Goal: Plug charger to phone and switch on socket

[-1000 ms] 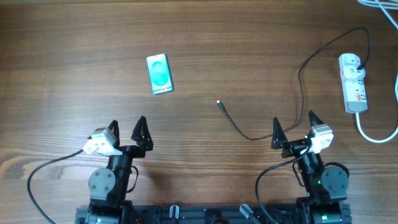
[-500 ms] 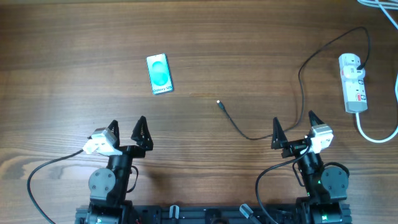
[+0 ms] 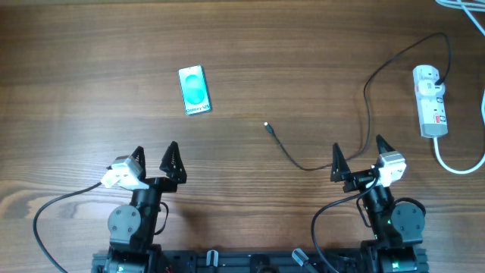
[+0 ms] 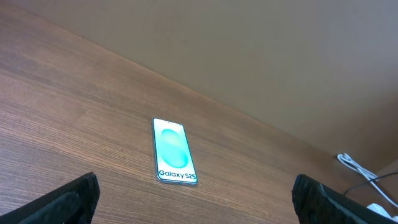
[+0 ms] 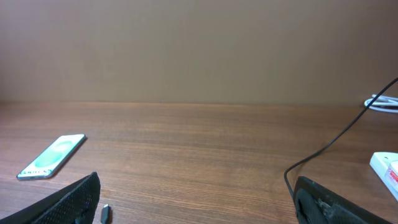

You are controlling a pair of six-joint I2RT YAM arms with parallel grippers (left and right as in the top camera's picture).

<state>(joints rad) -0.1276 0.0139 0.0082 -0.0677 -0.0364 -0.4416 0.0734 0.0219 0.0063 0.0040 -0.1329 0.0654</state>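
Observation:
The phone (image 3: 195, 90) lies flat on the wooden table, cyan screen up; the left wrist view has the phone (image 4: 173, 150) ahead, and the right wrist view has the phone (image 5: 51, 156) at far left. The charger (image 3: 364, 106) is a thin black cable running from the socket (image 3: 430, 101) at the right edge to its connector tip (image 3: 267, 126) at mid-table. That connector (image 5: 105, 214) lies left of my right gripper's left finger. My left gripper (image 3: 154, 156) stands open near the front edge, below the phone. My right gripper (image 3: 358, 152) is open too, well above the cable, holding nothing.
A thick white cord (image 3: 455, 163) curls off the socket at the right edge. More white cable (image 3: 462, 9) sits at the back right corner. A beige wall lies beyond the table's far edge.

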